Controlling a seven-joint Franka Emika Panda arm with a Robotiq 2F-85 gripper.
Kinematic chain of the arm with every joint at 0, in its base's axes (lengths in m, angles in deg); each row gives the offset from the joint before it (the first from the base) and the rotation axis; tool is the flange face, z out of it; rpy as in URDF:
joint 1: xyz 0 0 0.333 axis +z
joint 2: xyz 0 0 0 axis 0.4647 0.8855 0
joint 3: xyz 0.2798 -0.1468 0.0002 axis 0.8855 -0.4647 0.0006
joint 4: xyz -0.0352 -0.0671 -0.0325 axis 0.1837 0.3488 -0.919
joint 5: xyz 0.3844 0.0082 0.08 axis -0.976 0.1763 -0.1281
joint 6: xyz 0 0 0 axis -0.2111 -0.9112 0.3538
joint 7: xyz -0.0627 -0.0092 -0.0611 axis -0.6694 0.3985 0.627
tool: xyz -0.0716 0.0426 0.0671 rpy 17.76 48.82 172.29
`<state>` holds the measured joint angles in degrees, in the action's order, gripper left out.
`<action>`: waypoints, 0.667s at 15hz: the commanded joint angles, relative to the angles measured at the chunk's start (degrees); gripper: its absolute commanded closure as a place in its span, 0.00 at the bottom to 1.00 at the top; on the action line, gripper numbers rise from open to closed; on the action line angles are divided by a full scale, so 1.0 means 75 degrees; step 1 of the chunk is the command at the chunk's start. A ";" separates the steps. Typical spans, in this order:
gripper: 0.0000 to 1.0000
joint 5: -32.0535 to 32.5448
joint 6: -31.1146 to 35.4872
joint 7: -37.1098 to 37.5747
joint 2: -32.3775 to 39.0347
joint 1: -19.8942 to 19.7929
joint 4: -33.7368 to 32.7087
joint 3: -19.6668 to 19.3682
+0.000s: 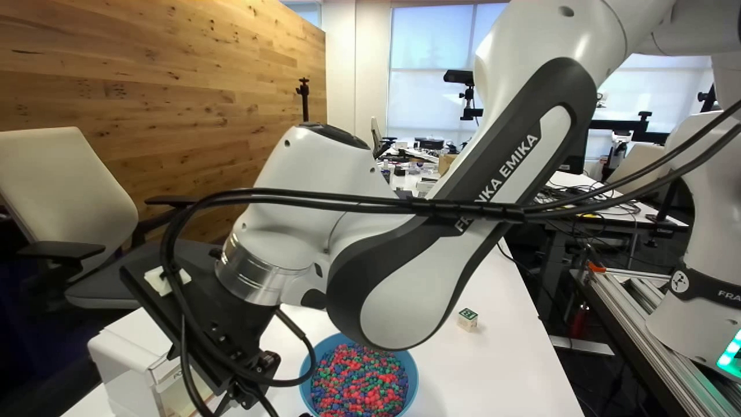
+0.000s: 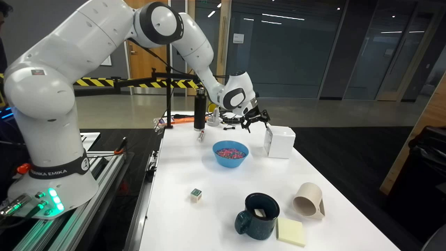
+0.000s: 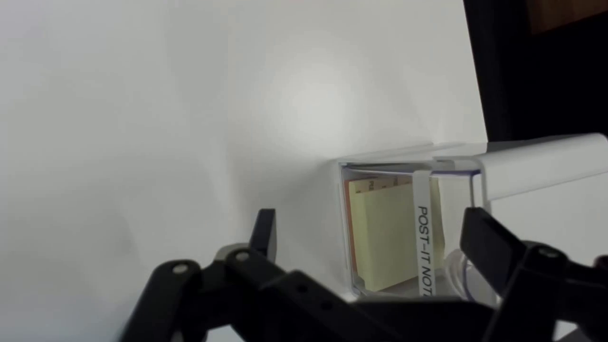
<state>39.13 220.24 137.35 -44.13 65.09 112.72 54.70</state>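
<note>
My gripper is open and empty in the wrist view, its two black fingers wide apart. It is nearest a white box with a clear drawer front labelled "POST-IT NOT…". Yellow sticky notes show through the drawer. The right finger overlaps a round clear knob on the drawer; the left finger is over the white table. In an exterior view the gripper is beside the box's top edge; I cannot tell whether it touches. The box also shows in an exterior view, where the fingertips are hidden.
A blue bowl of coloured beads stands near the box, also in an exterior view. A green-topped cube, a dark mug, a tipped beige mug, a yellow pad and a black bottle are on the table.
</note>
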 commanded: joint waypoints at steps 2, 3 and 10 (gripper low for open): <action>0.00 0.0086 0.0191 0.0004 0.0105 -0.0100 -0.0034 0.0045; 0.00 0.0083 0.0220 0.0009 0.0116 -0.0102 -0.0018 0.0030; 0.00 0.0127 0.0332 0.0135 0.0008 0.0105 0.0159 -0.0370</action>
<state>39.13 221.30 137.35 -43.40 64.90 112.90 53.45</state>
